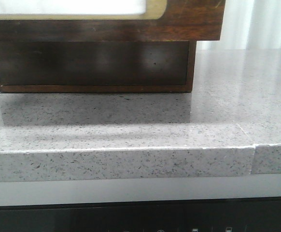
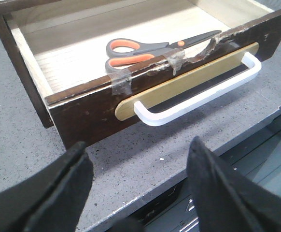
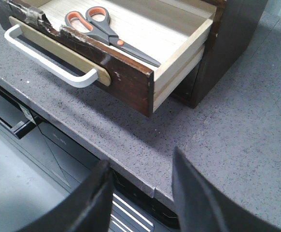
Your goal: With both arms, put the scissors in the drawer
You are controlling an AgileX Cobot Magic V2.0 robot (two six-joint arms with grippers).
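Note:
The scissors (image 2: 152,48), with grey handles and orange linings, lie flat inside the open drawer (image 2: 92,113). They also show in the right wrist view (image 3: 109,35). The drawer front is dark brown with a chipped, taped top edge and a white handle (image 2: 198,92) on a tan plate. My left gripper (image 2: 138,145) is open and empty, hovering over the counter edge in front of the drawer front. My right gripper (image 3: 141,157) is open and empty, over the counter edge near the drawer's corner (image 3: 147,92). Neither gripper shows in the front view.
The drawer sticks out of a dark wooden cabinet (image 1: 92,65) that stands on a grey speckled counter (image 1: 131,121). The counter edge (image 1: 121,162) has a seam at the right. A dark panel (image 1: 140,217) lies below the counter.

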